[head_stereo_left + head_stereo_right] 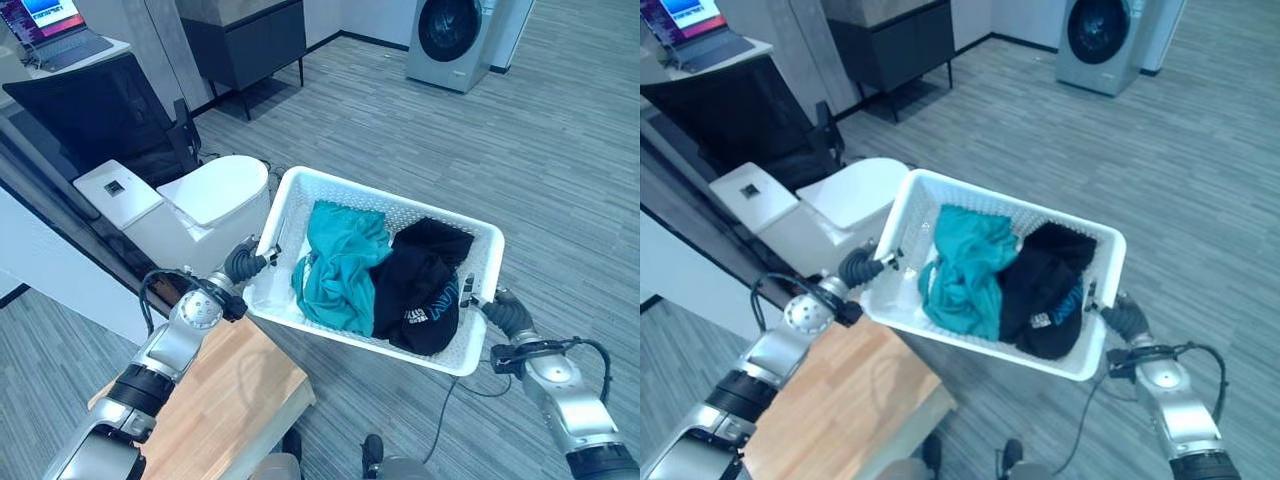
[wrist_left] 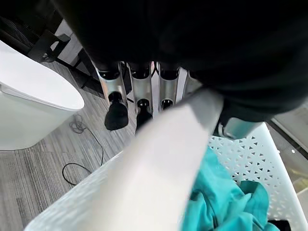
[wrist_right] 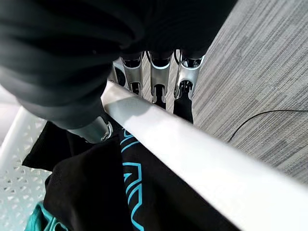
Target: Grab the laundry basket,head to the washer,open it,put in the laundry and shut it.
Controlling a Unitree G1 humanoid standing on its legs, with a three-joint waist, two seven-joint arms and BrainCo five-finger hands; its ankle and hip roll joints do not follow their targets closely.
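Nearest the camera, a wooden tabletop [image 1: 215,400] sits at lower left, below the left arm. Above and beyond it, the white laundry basket [image 1: 300,190] is held off the floor between both hands, tilted, with its far-left corner highest. Left hand [image 1: 247,262] grips the basket's left rim: in the left wrist view its fingers [image 2: 112,91] are curled down over the outside of the rim with the thumb on the inside. Right hand [image 1: 500,308] grips the right rim the same way, fingers [image 3: 159,77] hooked over the outer edge. Inside the basket lie a teal garment [image 1: 340,262] on the left and a black garment [image 1: 420,285] on the right, touching. A white toilet [image 1: 195,205] stands just left of the basket. The washer [image 1: 455,35] stands far off at upper right, door closed.
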